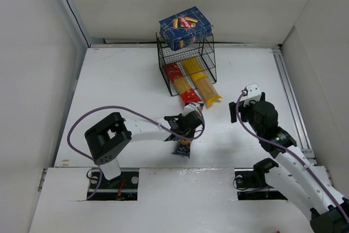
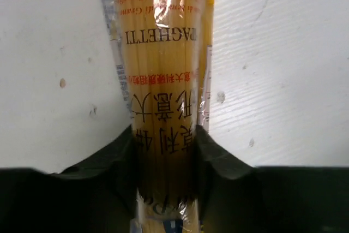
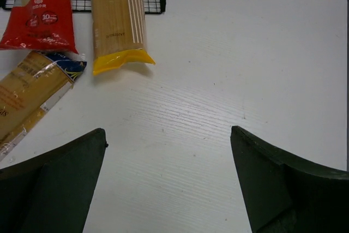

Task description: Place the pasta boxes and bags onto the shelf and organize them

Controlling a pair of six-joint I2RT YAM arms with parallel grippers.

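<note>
The dark blue pasta box (image 1: 185,27) lies on top of the black wire shelf (image 1: 204,58). The red packet (image 1: 180,85) and the yellow packet (image 1: 204,85) lie side by side in the lower tier, their near ends sticking out onto the table. My left gripper (image 1: 185,129) is shut on the orange-tan packet (image 1: 182,148) just in front of them; in the left wrist view the packet (image 2: 163,53) runs between the fingers (image 2: 218,156). My right gripper (image 1: 235,110) is open and empty to the right, above bare table (image 3: 169,135). Its wrist view shows the red packet (image 3: 38,23), the yellow packet (image 3: 117,25) and the orange-tan packet (image 3: 27,94).
White walls enclose the table on the left, back and right. A metal rail (image 1: 289,96) runs along the right edge. The left arm's purple cable (image 1: 109,110) loops over the table's near left part.
</note>
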